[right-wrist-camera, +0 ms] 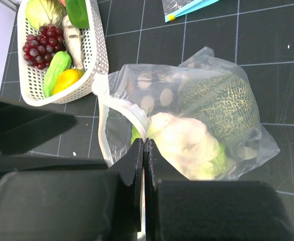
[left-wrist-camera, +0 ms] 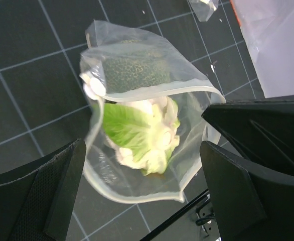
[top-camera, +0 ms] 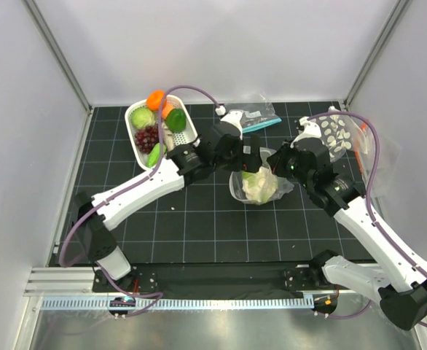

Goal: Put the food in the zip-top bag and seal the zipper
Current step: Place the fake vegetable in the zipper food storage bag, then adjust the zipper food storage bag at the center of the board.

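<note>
At the far left of the worktop [top-camera: 199,226] sits the white basket [top-camera: 130,130], with grapes [top-camera: 148,136] and green and orange pieces inside, so by the look of it more food waits to be packed; next along, the left claw [left-wrist-camera: 142,188] hangs spread wide over the bag's mouth, gripping nothing, probably placed there to take the rim and open the mouth wider; beneath it the zip-top bag [top-camera: 261,186] lies mid-worktop holding the cauliflower [right-wrist-camera: 184,140] near the opening and the melon [right-wrist-camera: 219,103] deeper in; its zipper [left-wrist-camera: 152,91] gapes, unsealed; the right claw [right-wrist-camera: 144,146] is pressed together, pinching the bag's rim, seemingly to keep the floppy mouth lifted and steady; farthest right lies an orange-edged clear bag [top-camera: 337,135], apart from the work.
</note>
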Motion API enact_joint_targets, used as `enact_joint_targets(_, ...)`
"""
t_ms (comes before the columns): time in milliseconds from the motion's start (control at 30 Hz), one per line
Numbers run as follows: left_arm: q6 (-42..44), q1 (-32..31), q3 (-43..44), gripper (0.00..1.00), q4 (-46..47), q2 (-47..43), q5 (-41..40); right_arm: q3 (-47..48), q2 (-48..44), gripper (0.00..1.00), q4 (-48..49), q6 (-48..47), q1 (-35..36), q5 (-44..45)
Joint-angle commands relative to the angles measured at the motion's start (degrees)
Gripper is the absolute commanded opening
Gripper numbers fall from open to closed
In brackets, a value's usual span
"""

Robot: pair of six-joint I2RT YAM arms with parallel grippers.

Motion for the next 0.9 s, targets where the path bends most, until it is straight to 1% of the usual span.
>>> enact_joint_targets(0, 1.7, -0.1, 1.1, 1.0, -3.8, -4.3, -4.9, 0.1, -1.2, 0.01, 3.1, 1.1, 0.3, 0.2)
enact_joint_targets(133, 1.5, 0.5, -0.8, 1.0, -5.9, -4.2, -7.8, 0.1, -1.1, 0.01, 3.3, 1.1, 0.3, 0.0)
enact_joint_targets(267, 0.0, 0.8, -4.7, 0.97, -5.9, -3.9, -6.6, 0.3, -0.9, 0.01, 3.1, 1.1, 0.3, -0.2)
enact_joint_targets(333, -1.1, 0.8, -7.3, 0.94, -3.1, -4.7, -5.3, 0.5, -0.8, 0.01, 2.9, 1.0, 0.3, -0.1)
enact_joint_targets(400, -3.4, 0.8, -12.9, 0.93, -0.3, -6.9, -3.6, 0.5, -1.0, 0.01, 2.8, 0.9, 0.3, -0.2)
enact_joint_targets(433, -4.1, 0.6, -15.0, 0.93, 3.5, -8.1, -3.1, 0.5, -0.9, 0.01, 2.8, 0.9, 0.3, -0.2)
enact_joint_targets(467, -5.7, 0.6, -19.3, 0.93, 5.5, -10.4, -2.7, 0.5, -0.9, 0.01, 2.7, 0.8, 0.3, -0.3)
enact_joint_targets(533, -6.7, 0.1, -23.3, 0.93, 11.0, -12.5, -2.4, 0.4, -0.9, 0.01, 2.6, 0.8, 0.3, -0.4)
enact_joint_targets(567, -7.3, 0.0, -25.9, 0.92, 12.3, -13.2, -2.5, 0.4, -1.0, 0.01, 2.8, 0.8, 0.3, -0.4)
enact_joint_targets(667, -8.3, -0.1, -28.2, 0.9, 14.8, -13.9, -2.9, 0.4, -1.0, 0.01, 2.9, 1.0, 0.3, -0.8)
enact_joint_targets(733, -8.2, -0.1, -28.1, 0.86, 16.1, -12.7, -3.3, 0.4, -0.9, 0.01, 3.0, 1.0, 0.3, -1.2)
enact_joint_targets(800, -8.4, -0.1, -28.0, 0.85, 17.3, -11.5, -3.1, 0.4, -0.9, 0.01, 3.0, 1.0, 0.3, -1.2)
enact_joint_targets(867, -8.5, -0.1, -26.8, 0.82, 19.4, -9.2, -1.2, 0.3, -1.0, 0.01, 2.9, 1.0, 0.3, -1.3)
